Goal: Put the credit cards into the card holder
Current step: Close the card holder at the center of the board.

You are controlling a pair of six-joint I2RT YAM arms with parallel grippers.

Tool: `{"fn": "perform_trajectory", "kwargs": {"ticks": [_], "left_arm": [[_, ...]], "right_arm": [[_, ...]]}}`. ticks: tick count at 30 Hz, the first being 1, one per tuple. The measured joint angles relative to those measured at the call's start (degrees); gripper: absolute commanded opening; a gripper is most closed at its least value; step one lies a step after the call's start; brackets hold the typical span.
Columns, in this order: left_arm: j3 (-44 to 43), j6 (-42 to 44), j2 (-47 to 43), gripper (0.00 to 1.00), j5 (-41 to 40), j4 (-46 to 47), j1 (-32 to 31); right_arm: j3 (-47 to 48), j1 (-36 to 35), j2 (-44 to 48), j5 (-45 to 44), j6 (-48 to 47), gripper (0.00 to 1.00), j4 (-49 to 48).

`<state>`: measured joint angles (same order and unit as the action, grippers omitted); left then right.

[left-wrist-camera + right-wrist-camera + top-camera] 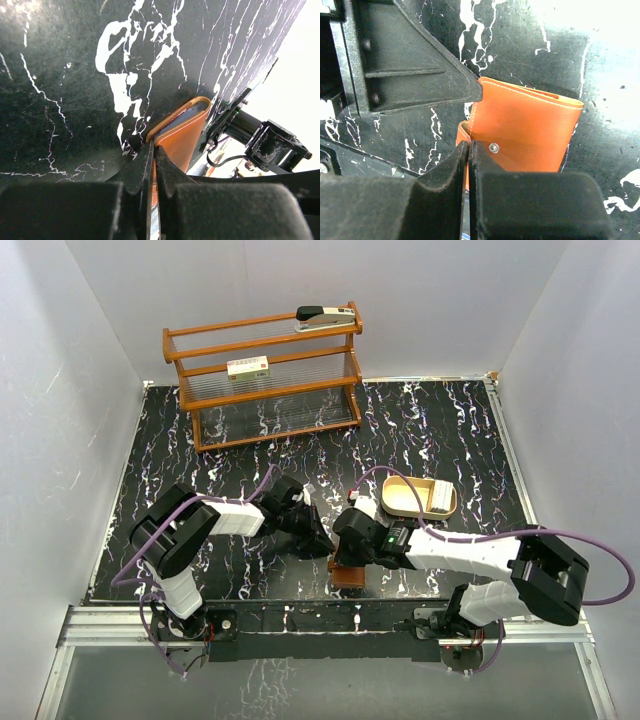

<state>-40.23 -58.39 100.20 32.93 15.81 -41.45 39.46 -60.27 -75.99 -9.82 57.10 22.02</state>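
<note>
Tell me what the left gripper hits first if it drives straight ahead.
The wallet, which the left gripper is pinching; beyond it, probably the right arm, though depth is unclear.

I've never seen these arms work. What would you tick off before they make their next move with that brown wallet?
1. Left tool shut on the card holder edge: ok.
2. Right tool shut on it beside the snap: ok.
3. Card holder spread open for a card: not ok, only a narrow gap shows.
4. Credit cards in sight, in the tan tray: ok.
5. A tool free to fetch a card: not ok, both are busy.
6. A card already inside: cannot tell.
</note>
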Motion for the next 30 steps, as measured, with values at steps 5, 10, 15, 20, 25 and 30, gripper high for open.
{"fn": "perform_trajectory", "kwargs": {"ticks": [5, 10, 15, 20, 25, 30], "left_arm": [[-0.94, 1.01, 0.0, 0.0, -1.01, -2.19, -0.2], [-1.46, 1.88, 0.0, 0.0, -1.64, -3.32, -0.28], [-1.68, 2.14, 0.0, 0.0, -1.92, -3.91, -0.31], [-1.84, 2.38, 0.0, 0.0, -2.08, -4.28, -0.31], [-2.12, 2.62, 0.0, 0.0, -2.25, -4.74, -0.31], [-2.27, 2.93, 0.0, 0.0, -2.29, -4.98, -0.35]], "right_arm": [[0.0, 0.0, 1.01, -1.29, -0.09, 0.0, 1.31], [-0.24, 0.0, 2.19, -2.43, -0.07, 0.0, 2.25], [-1.97, 0.0, 3.04, -2.93, 0.02, 0.0, 2.32], [-2.62, 0.0, 3.04, -3.37, 0.07, 0.0, 1.77], [-3.06, 0.0, 3.04, -3.61, 0.07, 0.0, 1.05], [-3.91, 0.0, 3.04, -3.85, 0.26, 0.0, -0.55]]}}
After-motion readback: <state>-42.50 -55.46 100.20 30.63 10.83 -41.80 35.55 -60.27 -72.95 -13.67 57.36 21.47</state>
